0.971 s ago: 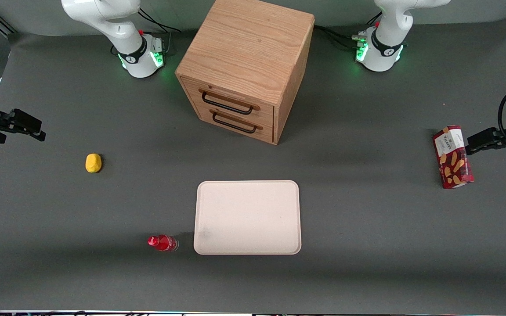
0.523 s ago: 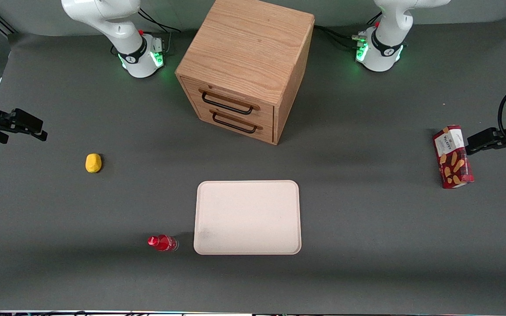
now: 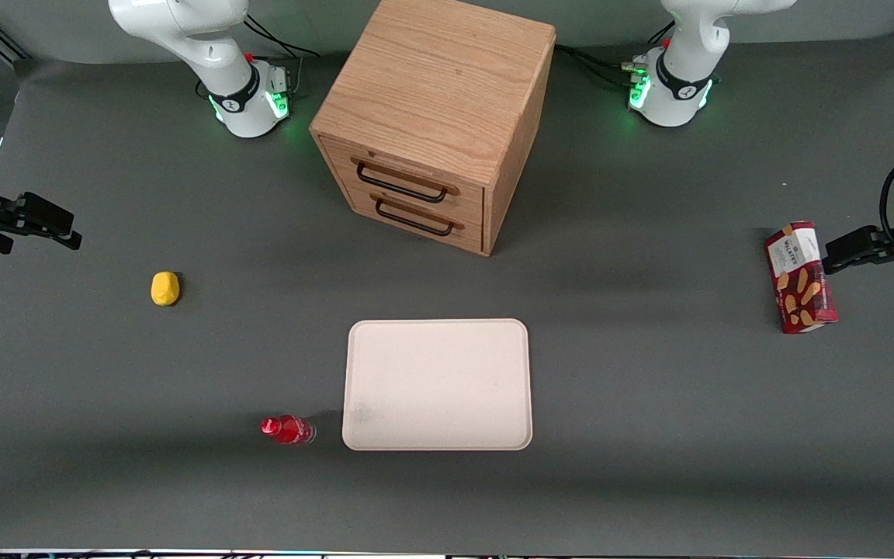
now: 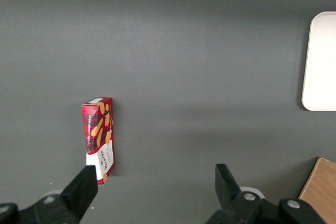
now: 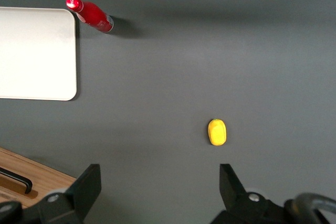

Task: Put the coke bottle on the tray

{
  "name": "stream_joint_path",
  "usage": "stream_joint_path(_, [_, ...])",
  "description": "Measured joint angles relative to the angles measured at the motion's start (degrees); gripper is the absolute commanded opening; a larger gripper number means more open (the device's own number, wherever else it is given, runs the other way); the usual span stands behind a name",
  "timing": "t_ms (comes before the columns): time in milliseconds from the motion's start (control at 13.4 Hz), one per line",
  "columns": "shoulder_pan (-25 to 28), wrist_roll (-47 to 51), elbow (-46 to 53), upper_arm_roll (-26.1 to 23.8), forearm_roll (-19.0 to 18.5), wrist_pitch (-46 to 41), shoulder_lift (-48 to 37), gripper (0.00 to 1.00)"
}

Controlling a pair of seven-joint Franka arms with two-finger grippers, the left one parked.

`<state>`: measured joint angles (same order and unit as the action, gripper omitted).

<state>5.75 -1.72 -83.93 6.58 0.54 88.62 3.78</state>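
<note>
**Bottle waits beside the tray, claw not yet near it**

The coke bottle (image 3: 287,429) stands on the dark desk (image 3: 649,435) just beside the tray (image 3: 437,384), at the tray's corner nearest the front camera and toward the working arm's end. It does not touch the rim; a narrow strip of desk shows between them. The tray is bare, so the task's one step is, by my reading, not yet begun.

The claw (image 5: 159,181) hangs at the working arm's end of the desk, well apart from the bottle, with its two fingers (image 5: 86,184) spread wide and nothing between them. From its wrist camera the bottle (image 5: 90,13) and the tray (image 5: 37,53) both show, so the high, open pose probably serves to keep the target in sight before the reach.

A small yellow lump (image 3: 164,288), perhaps a lemon, lies between the claw and the bottle and may need avoiding on the way. A wooden two-drawer cabinet (image 3: 434,116) stands farther from the front camera than the tray, and a red biscuit box (image 3: 800,277) lies toward the parked arm's end.

The bottle is small and upright, so a careless approach could tip it.
</note>
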Motion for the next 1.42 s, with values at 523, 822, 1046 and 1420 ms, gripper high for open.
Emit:
stream_joint_path(523, [0.63,10.41,1.83,-7.18,0.36,0.12,0.61,1.00])
stream_joint_path(822, [1.56,19.22,5.66,-14.15,0.31,0.18,3.93,1.00])
stream_joint_path(1046, [1.82,20.11,8.52,-15.78,0.27,0.32,6.80,1.00])
stream_joint_path(1420, [1.29,18.04,18.61,-15.76,-0.82,0.38,16.53,1.00])
